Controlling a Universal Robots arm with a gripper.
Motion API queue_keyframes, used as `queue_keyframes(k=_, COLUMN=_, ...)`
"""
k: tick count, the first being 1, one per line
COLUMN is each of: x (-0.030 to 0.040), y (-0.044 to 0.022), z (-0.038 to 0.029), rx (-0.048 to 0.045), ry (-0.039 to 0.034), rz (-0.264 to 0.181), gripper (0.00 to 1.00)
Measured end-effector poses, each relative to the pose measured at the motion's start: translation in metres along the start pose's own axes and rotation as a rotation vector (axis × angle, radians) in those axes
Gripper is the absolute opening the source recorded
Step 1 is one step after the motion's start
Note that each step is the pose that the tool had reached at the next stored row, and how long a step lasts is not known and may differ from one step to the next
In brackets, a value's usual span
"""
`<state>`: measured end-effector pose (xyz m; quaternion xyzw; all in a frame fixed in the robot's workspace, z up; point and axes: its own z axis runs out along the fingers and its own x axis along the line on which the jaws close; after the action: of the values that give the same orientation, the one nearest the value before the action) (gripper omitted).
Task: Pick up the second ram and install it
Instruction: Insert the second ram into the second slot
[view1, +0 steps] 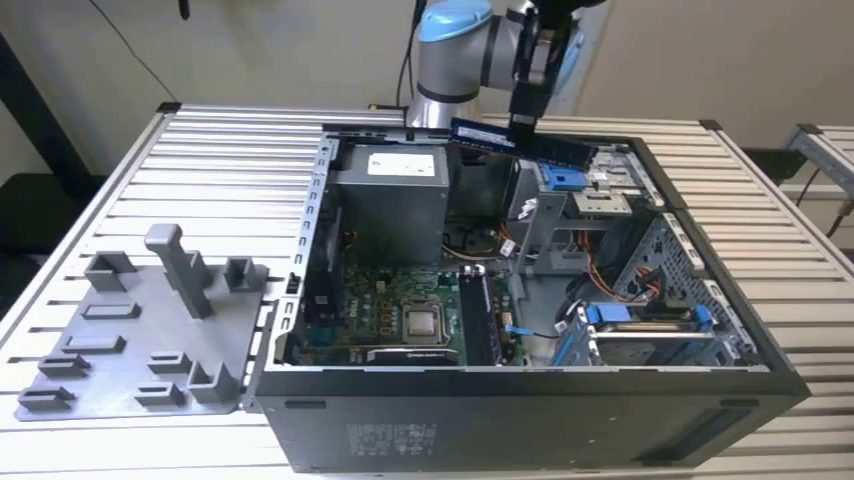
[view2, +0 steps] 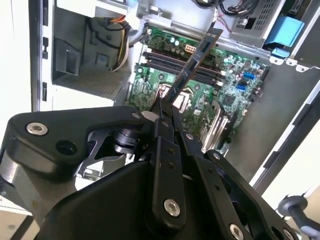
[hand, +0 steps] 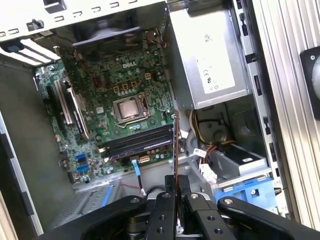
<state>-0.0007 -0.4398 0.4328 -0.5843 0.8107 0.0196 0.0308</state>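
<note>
Gripper (view1: 522, 122) jaws clamped on the second ram (view1: 561, 150), gripping it along one long edge. Ram held level, above the open computer case (view1: 534, 410), well apart from the motherboard (view1: 387, 310) inside the case.

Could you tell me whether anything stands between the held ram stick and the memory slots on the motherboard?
Nothing visible covers the memory slots. The second ram, held in the gripper, hangs above the open case; the drive cage stands beside the slots.
</note>
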Motion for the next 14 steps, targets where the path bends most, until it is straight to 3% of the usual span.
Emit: queue_keyframes(k=14, x=0.0, y=0.0, z=0.0002, rx=0.0097, ry=0.0005, rz=0.133, gripper=0.13)
